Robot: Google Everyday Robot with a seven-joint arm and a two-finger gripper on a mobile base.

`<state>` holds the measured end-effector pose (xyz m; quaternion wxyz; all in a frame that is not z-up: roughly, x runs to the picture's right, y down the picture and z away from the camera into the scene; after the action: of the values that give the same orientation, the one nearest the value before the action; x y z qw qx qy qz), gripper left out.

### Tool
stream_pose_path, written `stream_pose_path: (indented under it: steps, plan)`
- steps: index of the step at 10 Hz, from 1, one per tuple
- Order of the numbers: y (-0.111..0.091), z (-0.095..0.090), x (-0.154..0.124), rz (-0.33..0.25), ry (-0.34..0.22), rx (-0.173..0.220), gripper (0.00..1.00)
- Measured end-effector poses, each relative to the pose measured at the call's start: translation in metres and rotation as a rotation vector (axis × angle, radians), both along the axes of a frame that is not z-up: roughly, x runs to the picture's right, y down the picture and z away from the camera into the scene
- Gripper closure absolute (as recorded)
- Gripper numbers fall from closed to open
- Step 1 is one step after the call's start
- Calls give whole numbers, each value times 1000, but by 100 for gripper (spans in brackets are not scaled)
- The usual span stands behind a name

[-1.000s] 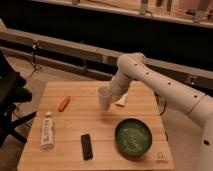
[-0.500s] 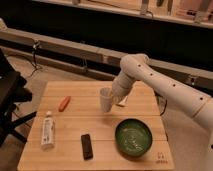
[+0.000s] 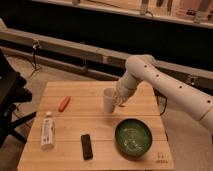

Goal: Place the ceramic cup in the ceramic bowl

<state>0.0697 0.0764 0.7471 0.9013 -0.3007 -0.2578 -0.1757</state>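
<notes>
The ceramic cup (image 3: 109, 100) is a small off-white tapered cup, held well above the wooden table (image 3: 95, 122) near its middle back. My gripper (image 3: 118, 101) is at the cup's right side, shut on it, at the end of the white arm that reaches in from the right. The ceramic bowl (image 3: 133, 137) is dark green with a pale speckled inside and sits at the table's front right, below and to the right of the cup. Nothing is in the bowl.
An orange carrot-like object (image 3: 63, 103) lies at the table's left back. A white bottle (image 3: 47, 130) lies at the front left. A flat black device (image 3: 87, 146) rests at the front middle. Dark furniture stands off the table's left edge.
The arm has carried the cup a little to the right and toward the bowl. The objects on the table have not moved.
</notes>
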Motion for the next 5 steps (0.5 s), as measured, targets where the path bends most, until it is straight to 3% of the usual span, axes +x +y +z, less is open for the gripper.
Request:
stream_pose_path:
  steps: [5]
  plan:
    - [5,-7,18,31,10,-12,100]
